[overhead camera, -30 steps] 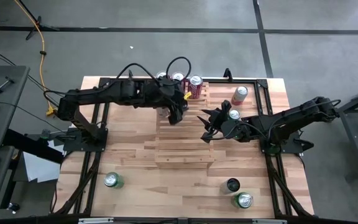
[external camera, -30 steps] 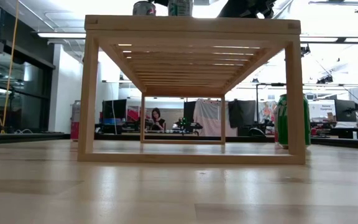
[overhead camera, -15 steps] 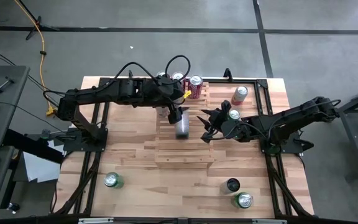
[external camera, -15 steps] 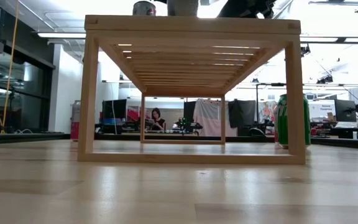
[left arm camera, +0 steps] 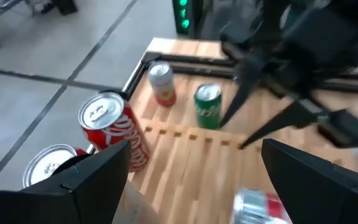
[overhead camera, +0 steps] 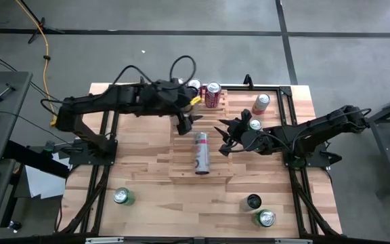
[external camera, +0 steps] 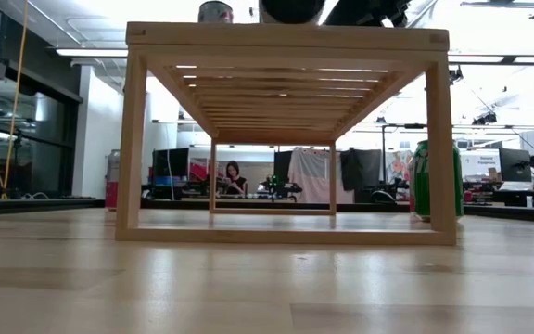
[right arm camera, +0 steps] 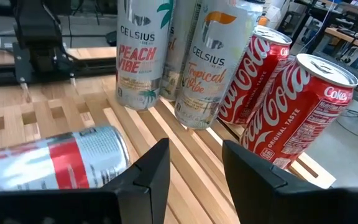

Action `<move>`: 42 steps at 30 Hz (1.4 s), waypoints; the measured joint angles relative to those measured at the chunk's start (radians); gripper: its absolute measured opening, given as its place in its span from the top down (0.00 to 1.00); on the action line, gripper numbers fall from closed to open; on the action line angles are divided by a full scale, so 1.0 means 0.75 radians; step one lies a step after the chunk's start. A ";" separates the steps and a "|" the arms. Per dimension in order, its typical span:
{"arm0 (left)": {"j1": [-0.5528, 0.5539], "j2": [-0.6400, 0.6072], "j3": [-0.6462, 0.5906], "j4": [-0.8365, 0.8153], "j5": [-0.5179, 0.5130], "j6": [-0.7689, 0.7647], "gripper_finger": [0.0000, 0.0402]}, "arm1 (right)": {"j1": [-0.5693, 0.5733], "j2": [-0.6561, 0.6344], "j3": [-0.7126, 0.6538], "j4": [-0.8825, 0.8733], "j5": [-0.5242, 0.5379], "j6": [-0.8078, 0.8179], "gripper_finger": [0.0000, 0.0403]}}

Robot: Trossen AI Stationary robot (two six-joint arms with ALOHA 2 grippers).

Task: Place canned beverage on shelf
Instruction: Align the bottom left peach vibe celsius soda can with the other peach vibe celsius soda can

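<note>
Tabletop (overhead camera: 141, 173): butcher-block, black frame; wide bare wood toward the near edge.

Shelf (overhead camera: 181, 169): slatted rack at table centre. Upright cans crowd its far edge; the middle and near slats hold the fallen can.

Left gripper (overhead camera: 183, 123): fingers spread wide, holding nothing, over the shelf's far part just behind the fallen can.

Right gripper (overhead camera: 223, 140): beside the shelf's right edge, fingers partly apart, gripping nothing visible.

Silver-and-red can (overhead camera: 200, 152): lying on its side on the slats, long axis running far to near, not upright.

Red cola cans (right arm camera: 291, 109): standing, close beside the pale Celsius cans (right arm camera: 138, 53).

Risk: the toppled can probably rolls off the shelf's side if nudged; a re-grasp from the far side could knock the packed row over.
</note>
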 joint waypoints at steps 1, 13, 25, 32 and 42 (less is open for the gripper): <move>-0.018 -0.021 0.000 -0.010 0.001 -0.015 0.13 | 0.000 0.000 0.000 0.011 0.000 0.002 0.68; -0.548 -0.320 -0.333 0.086 -0.457 -0.015 0.13 | 0.004 -0.003 0.128 0.171 -0.217 0.037 0.68; -0.833 -0.768 -1.205 0.642 -1.049 -0.257 0.13 | 0.011 0.002 0.468 -0.324 -0.435 0.277 0.68; -0.836 -0.889 -1.404 0.813 -1.099 -0.227 0.13 | -0.002 0.003 0.468 -0.348 -0.535 0.369 0.68; -0.835 -0.918 -1.406 0.887 -1.117 -0.131 0.13 | -0.073 0.202 0.851 -1.215 -0.695 0.852 0.59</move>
